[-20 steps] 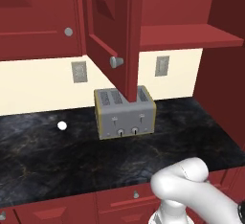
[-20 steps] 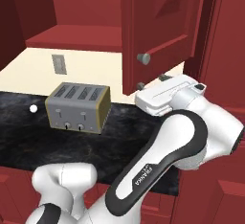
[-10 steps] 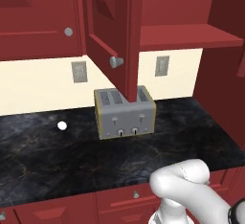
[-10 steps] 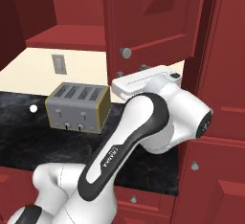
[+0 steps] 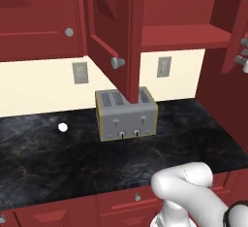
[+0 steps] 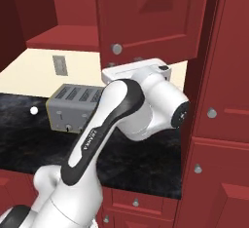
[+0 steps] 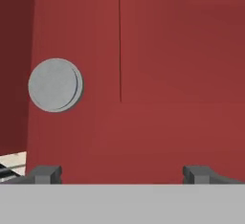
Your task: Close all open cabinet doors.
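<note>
Claw [image 7: 122, 174] jaws spread wide, gripping nothing, facing the cabinet door [image 7: 143, 74] close up; its knob [image 7: 54, 84] sits up-left of the fingertips. Another cabinet door [image 5: 114, 32] hangs open, edge-on over the toaster [image 5: 126, 113] on the counter [image 5: 58, 158].

Dark red cabinet doors [image 5: 112, 37] stand ajar; grey knob [image 7: 55, 84] close.

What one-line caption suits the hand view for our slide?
Open end effector faces a dark red cabinet door, its round grey knob off to the upper left.
</note>
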You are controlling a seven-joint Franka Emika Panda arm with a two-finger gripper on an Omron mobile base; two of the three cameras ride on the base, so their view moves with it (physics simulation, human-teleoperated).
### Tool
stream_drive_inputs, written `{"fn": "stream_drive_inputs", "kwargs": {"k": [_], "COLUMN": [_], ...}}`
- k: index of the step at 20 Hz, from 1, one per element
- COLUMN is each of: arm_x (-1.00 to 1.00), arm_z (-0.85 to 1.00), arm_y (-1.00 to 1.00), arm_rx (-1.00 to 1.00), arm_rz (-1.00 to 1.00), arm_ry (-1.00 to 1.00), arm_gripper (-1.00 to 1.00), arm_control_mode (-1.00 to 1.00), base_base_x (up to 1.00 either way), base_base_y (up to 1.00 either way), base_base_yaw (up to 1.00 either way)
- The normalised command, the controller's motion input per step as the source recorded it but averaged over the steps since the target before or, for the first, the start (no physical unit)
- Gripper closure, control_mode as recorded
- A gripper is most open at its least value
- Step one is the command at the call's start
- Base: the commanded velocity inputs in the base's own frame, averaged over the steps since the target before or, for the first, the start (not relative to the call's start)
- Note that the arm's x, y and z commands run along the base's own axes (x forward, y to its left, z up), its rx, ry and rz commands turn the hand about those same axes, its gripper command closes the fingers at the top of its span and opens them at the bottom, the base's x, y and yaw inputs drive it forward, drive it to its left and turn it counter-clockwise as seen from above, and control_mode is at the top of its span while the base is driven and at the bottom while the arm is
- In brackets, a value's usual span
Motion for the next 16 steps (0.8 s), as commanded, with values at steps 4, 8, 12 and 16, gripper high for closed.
{"fn": "stream_drive_inputs", "kwargs": {"k": [4, 8, 12, 16], "arm_x": [0.37, 0.46, 0.54, 0.54], "arm_z": [0.0, 0.03, 0.04, 0.0], "arm_y": [0.48, 0.51, 0.35, 0.14], "arm_rx": [0.0, 0.0, 0.0, 0.0], "arm_rz": [-0.17, -0.19, -0.15, -0.09], "arm_ry": [0.0, 0.0, 0.0, -0.01], "arm_gripper": [-1.0, -1.0, -1.0, -1.0], "arm_control_mode": [-1.0, -1.0, -1.0, -1.0], "base_base_x": [0.0, 0.0, 0.0, 0.0], "base_base_y": [0.0, 0.0, 0.0, 0.0], "base_base_yaw": [0.0, 0.0, 0.0, 0.0]}}
